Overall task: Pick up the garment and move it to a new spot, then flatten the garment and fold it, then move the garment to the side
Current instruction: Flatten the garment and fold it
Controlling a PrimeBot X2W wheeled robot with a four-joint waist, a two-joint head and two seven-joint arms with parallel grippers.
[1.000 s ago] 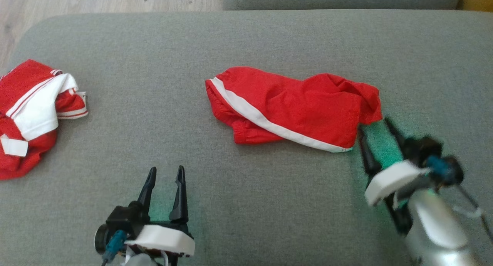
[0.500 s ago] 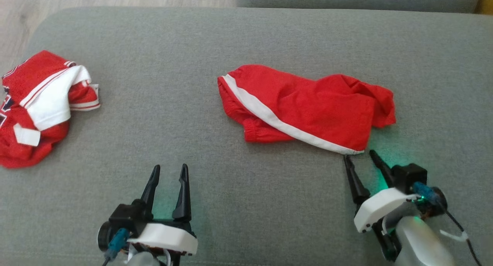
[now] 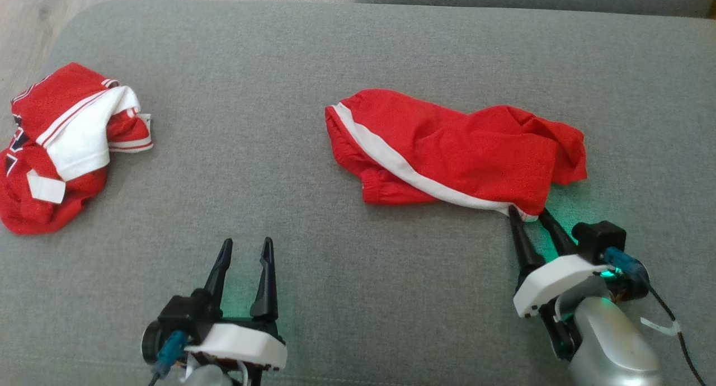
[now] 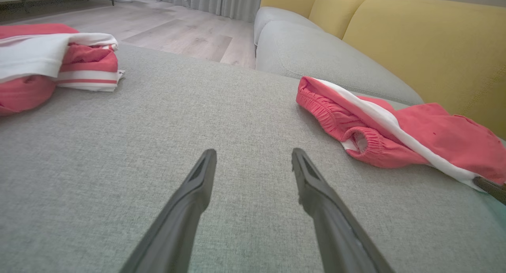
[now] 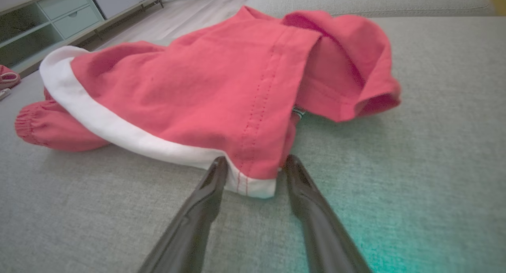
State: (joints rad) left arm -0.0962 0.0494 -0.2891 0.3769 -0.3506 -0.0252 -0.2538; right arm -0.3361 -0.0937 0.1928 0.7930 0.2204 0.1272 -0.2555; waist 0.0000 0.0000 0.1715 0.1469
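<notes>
The right gripper [image 3: 527, 212] has its fingers spread, straddling the near white-hemmed corner of the red shorts [image 3: 447, 151], which lie crumpled on the grey sofa cushion [image 3: 335, 50], right of centre; nothing is pinched yet; the left gripper [image 3: 244, 243] hangs spread wide over bare cushion. To grip well, I judge it should push slightly deeper, catch both layers, then close before lifting. Half a second earlier those fingertips stood just short of the hem; now they flank it.

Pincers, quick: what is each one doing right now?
Left pincer: open, empty.
Right pincer: open, fingers either side of a white-trimmed corner of the red fabric shorts, not clamped.
</notes>
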